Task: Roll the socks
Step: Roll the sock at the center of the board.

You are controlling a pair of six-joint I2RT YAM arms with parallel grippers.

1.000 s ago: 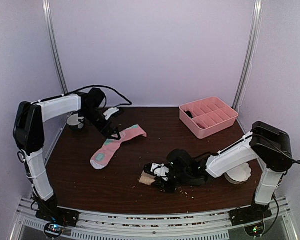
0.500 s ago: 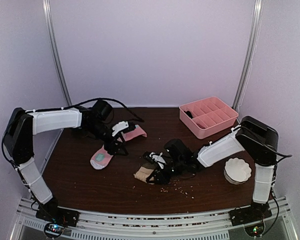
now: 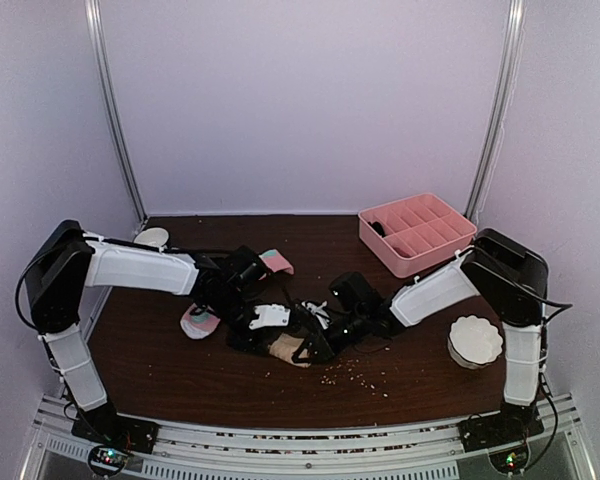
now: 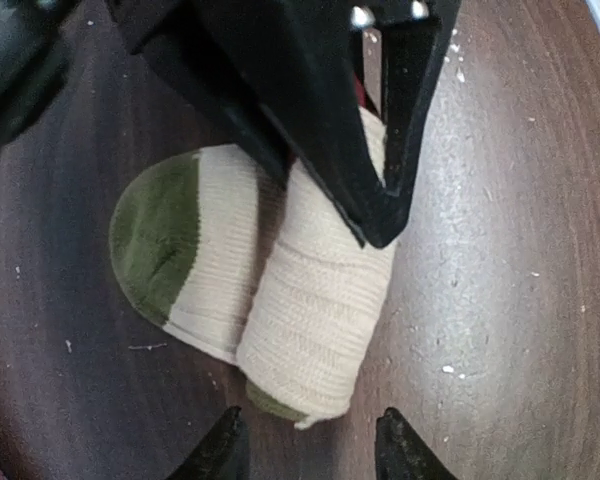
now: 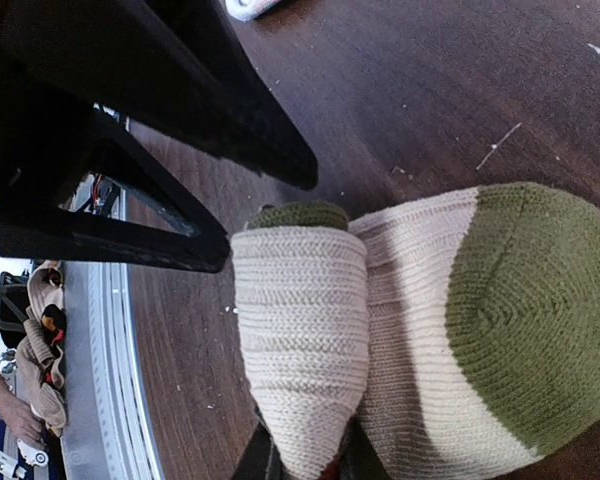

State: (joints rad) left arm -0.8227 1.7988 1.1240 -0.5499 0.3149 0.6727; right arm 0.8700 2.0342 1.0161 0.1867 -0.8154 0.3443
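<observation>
**Both end effectors at the beige ribbed-knit sock (image 3: 288, 349), left of the pink plastic divided tray (image 3: 417, 232) and nearer the arm bases.**

The beige ribbed-knit sock lies on the dark wooden worktop (image 3: 180, 370), partly rolled. A tight roll lies against the flat remainder, which ends in an olive-green toe. The right end effector (image 3: 305, 345) is clenched on one end of the roll, and its wrist view shows the roll narrowing between its fingers. The left end effector (image 4: 310, 448) is released, with its fingertips standing apart on either side of the roll's other end, not pressing it. The pink fabric sock with mint-green patches (image 3: 200, 320) lies farther left of the tray, partly hidden under the left arm. A white scalloped bowl (image 3: 475, 340) sits on the tray's near side.
</observation>
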